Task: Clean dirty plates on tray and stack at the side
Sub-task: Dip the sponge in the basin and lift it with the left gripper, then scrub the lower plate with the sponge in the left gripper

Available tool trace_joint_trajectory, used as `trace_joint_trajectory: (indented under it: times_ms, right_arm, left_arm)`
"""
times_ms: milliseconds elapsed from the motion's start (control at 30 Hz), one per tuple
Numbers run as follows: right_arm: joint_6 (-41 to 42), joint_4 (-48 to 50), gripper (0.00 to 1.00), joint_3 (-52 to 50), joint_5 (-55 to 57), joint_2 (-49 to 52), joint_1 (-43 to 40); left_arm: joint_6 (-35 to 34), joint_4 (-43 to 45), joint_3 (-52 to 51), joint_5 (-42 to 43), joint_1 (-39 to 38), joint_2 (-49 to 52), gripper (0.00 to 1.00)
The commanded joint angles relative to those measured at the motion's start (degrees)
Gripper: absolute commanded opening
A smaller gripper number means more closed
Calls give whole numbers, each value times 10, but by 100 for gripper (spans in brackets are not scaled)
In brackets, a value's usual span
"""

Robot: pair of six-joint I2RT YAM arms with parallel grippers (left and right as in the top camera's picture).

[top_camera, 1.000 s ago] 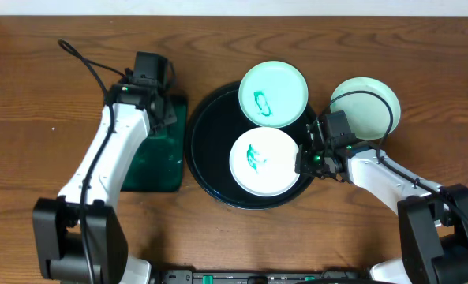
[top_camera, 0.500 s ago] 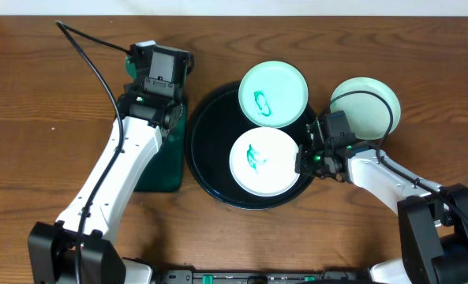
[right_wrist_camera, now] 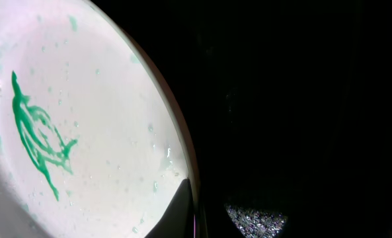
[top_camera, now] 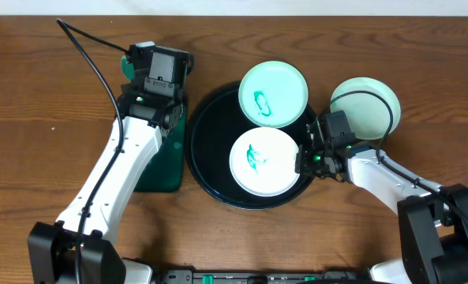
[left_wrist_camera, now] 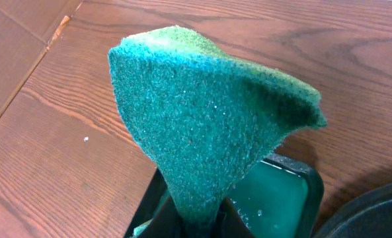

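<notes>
Desk: brown wood, with a pale wall strip along its far edge.
Tray (top_camera: 206, 150): black, round and glossy, at mid-desk.
Far plate (top_camera: 273, 93): mint with a teal smear at centre, lying over the tray's far-right rim.
Near plate (top_camera: 263, 162): white with a teal smear and wet specks, inside the tray toward its near-right side.
Side plate (top_camera: 365, 106): off the tray, on the desk just beside its right rim; no smear shows on it.
Left claw (left_wrist_camera: 194, 221): pressed together on the sponge (left_wrist_camera: 209, 119), which it holds up over the far end of the green tray (top_camera: 166, 158), left of the black tray.
Right claw (top_camera: 305, 160): pinching the near plate's right rim, low at the tray's right side.
Done: one plate looks wiped and set aside.
Left: two smeared plates to wipe, then stack on the side plate.
Step in hand: probably the right claw steadies the near plate for the sponge, which is well apart from it.
</notes>
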Motion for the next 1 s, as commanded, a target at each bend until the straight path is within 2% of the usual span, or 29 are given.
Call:
trace_joint_trajectory:
  times_ms: [0,133,300,333,433,467,533,667,967]
  right_arm:
    - [-7,-5,1,-18,-5,38,9]
    - [-7,-5,1,-18,-5,38,9]
    - [-7,-5,1,-18,-5,38,9]
    - [-7,-5,1,-18,-5,38,9]
    - [-7,-5,1,-18,-5,38,9]
    - [-7,-5,1,-18,-6,38,9]
    - [-7,-4,1,-18,-6,38,9]
    - [-7,-4,1,-18,-6,38,9]
    - [-7,-4,1,-18,-8,38,9]
  left_arm:
    - [3,1,0,-22,0,-11,7]
    - [3,-11,0,-21,0,-11,7]
    - [-46,-97,-1,32,15,5,8]
    - [-58,-113,-1,56,23,11,7]
    - [-68,-155,-1,194,62,35,7]
    - [-68,-177,-1,280,90,53,7]
    - [-68,-191,-1,344,123,73,7]
    - [-68,-195,-1,389,153,83,7]
    - [-87,-213,-1,390,154,84,7]
